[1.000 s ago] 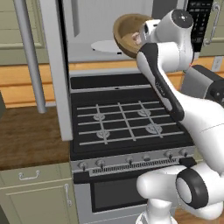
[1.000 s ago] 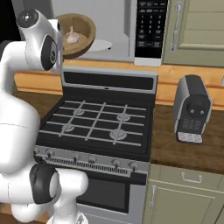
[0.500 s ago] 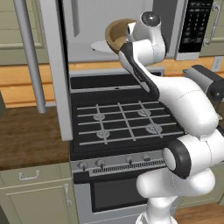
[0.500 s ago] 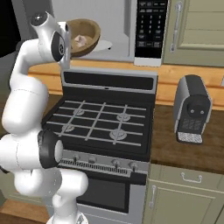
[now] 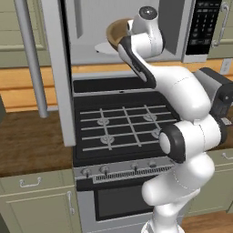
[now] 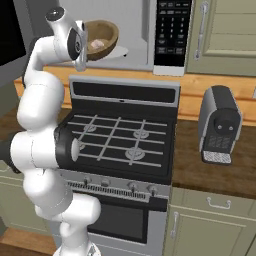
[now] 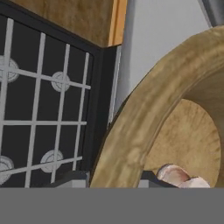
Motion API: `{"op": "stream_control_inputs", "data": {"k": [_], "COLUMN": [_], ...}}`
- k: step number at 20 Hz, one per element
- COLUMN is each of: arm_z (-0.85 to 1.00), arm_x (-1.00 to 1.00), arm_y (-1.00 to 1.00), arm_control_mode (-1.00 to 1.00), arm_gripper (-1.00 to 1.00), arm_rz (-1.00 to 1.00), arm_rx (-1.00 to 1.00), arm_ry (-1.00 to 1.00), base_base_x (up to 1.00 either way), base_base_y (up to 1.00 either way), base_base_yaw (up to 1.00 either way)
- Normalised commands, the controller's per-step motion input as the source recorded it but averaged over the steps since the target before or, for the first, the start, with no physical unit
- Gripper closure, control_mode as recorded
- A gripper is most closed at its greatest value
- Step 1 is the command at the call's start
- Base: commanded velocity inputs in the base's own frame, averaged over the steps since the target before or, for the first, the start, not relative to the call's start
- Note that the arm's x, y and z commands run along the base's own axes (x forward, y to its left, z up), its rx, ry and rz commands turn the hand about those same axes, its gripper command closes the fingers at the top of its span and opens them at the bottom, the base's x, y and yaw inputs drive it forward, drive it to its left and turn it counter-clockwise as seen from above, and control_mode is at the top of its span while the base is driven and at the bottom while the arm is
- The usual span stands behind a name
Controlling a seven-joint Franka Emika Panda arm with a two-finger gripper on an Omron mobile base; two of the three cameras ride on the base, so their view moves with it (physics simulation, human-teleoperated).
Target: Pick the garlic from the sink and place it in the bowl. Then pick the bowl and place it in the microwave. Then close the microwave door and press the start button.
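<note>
A white robot arm reaches up over a black gas range (image 5: 125,129) toward an open microwave (image 6: 145,37). The garlic (image 6: 96,44) already sits inside the wooden bowl (image 6: 100,36), so step 1 of the task looks done. Step 2 is under way: the bowl is lifted at the height of the microwave's opening, just above the white turntable plate (image 6: 117,51), and appears to be inside or at the mouth of the cavity; it does not look set down yet. Still left, judging from this: lowering and releasing the bowl, shutting the microwave door (image 5: 57,68), which stands wide open at the left with its long bar handle (image 5: 32,59) facing the room, and pressing start on the keypad (image 6: 167,30).

The gripper (image 7: 116,177) is clamped on the bowl's rim, 1 finger on each side of the wall. In the hand view the rim curves up directly from between the fingertips, with the garlic close by, low inside the bowl. The bowl is tilted.
</note>
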Motion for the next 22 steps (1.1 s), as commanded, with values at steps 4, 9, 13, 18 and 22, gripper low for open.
{"op": "stream_control_inputs", "data": {"k": [4, 9, 13, 18, 22], "arm_z": [0.00, 0.04, 0.21, -0.04, -0.02], "arm_x": [0.52, 0.38, -0.30, -1.00, -1.00], "arm_y": [0.00, 0.00, -0.14, -0.13, -0.26], "arm_control_mode": [-1.00, -1.00, -1.00, -1.00, -1.00], "arm_gripper": [-1.00, -1.00, -1.00, -1.00, -1.00], "arm_rz": [0.00, 0.00, 0.00, 0.01, 0.03], "arm_rx": [-0.01, 0.00, 0.00, -0.01, -0.01], "arm_ry": [0.00, 0.00, -0.08, -0.23, -0.20], "base_base_x": [0.00, 0.00, 0.00, 0.00, 0.00], "base_base_y": [0.00, 0.00, 0.00, 0.00, 0.00], "base_base_yaw": [0.00, 0.00, 0.00, 0.00, 0.00]}}
